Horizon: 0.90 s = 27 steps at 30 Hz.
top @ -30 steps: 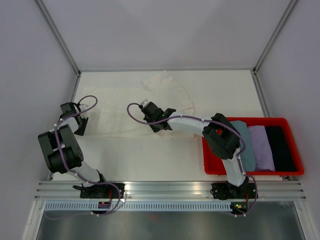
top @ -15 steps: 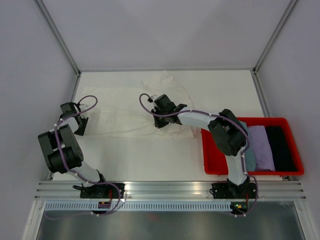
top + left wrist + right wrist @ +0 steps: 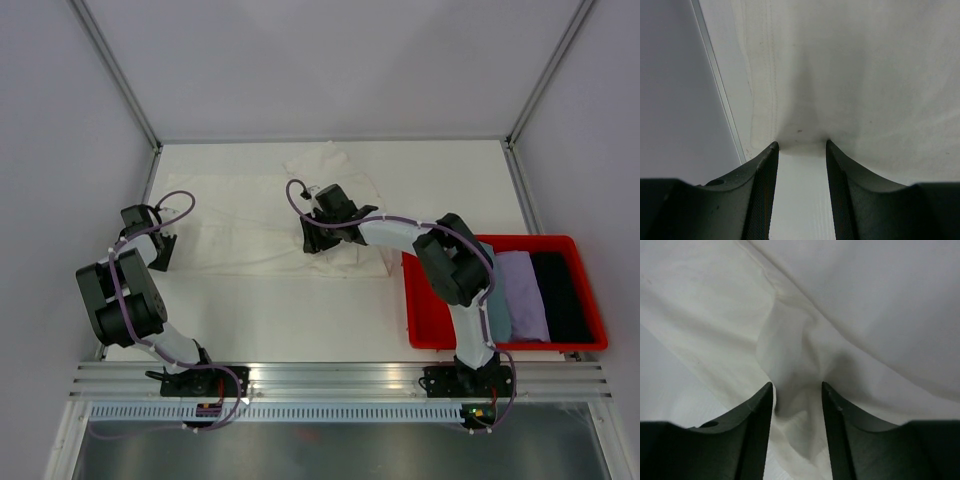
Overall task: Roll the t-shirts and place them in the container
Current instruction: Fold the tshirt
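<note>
Right hand (image 3: pixel 312 238) has shifted over the last second, away from the left hand (image 3: pixel 160 252) and a bit farther out from its own base. Left hand hasn't moved.

Plain cream-white cotton t-shirt (image 3: pixel 250 225) is still spread flat on the white tabletop (image 3: pixel 450 170). It runs from the left hand's tips, past the right hand, to just beyond it. The near hem under the right hand looks slightly dragged. No roll formed.

Right hand: its fingers (image 3: pixel 760 410) have a puckered ridge of cloth gathered between them, but they are opening, letting go of the shirt.

Left hand: the hem lies across its fingertips (image 3: pixel 771 150), with bare tabletop between the fingers. It's not pinching.

My read is that this is still grip and repositioning, so the task is early. The red plastic bin (image 3: pixel 430 335) of folded garments beside the right arm is untouched.
</note>
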{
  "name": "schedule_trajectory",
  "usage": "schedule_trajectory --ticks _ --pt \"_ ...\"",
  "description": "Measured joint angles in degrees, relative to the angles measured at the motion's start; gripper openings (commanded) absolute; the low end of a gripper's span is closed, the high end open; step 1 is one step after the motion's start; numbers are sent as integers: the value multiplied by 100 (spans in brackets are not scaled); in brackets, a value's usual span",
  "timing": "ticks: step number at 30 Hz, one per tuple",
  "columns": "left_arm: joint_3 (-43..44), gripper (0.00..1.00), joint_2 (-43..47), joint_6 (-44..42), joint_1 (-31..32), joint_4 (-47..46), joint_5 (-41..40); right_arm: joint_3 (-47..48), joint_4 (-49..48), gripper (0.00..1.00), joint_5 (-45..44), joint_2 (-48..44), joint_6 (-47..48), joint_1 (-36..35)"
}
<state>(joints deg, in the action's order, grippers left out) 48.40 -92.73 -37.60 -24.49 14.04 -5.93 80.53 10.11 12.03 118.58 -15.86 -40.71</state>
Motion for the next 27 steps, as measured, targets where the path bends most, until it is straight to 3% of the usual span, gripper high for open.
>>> schedule_trajectory --ticks 5,8,11,13,16,17,19,21,23,27 --pt "0 49 0 0 0 -2 0 -22 42 66 24 -44 61 -50" --pt "-4 49 24 -4 -2 9 11 -98 173 80 66 -289 63 -94" --pt "-35 49 136 -39 -4 162 168 -229 284 83 85 -813 50 -120" --pt "-94 50 315 -57 -7 374 369 -337 396 79 46 -1314 -50 -81" --pt "-157 50 684 -131 46 643 704 -699 413 54 -111 -2135 -271 201" --pt "-162 50 831 -166 85 728 815 -837 428 39 -214 -2339 -343 352" --pt "-166 51 1102 -221 201 852 1010 -1134 404 32 -389 -2577 -487 623" --pt "-164 52 1434 -258 382 1021 1231 -1600 352 31 -487 -2640 -627 857" --pt "-162 53 1738 -271 643 1185 1397 -2011 363 40 -498 -2612 -737 1001" --pt "-31 54 2092 -208 1274 1587 1574 -2330 435 43 -479 -2417 -848 1051"
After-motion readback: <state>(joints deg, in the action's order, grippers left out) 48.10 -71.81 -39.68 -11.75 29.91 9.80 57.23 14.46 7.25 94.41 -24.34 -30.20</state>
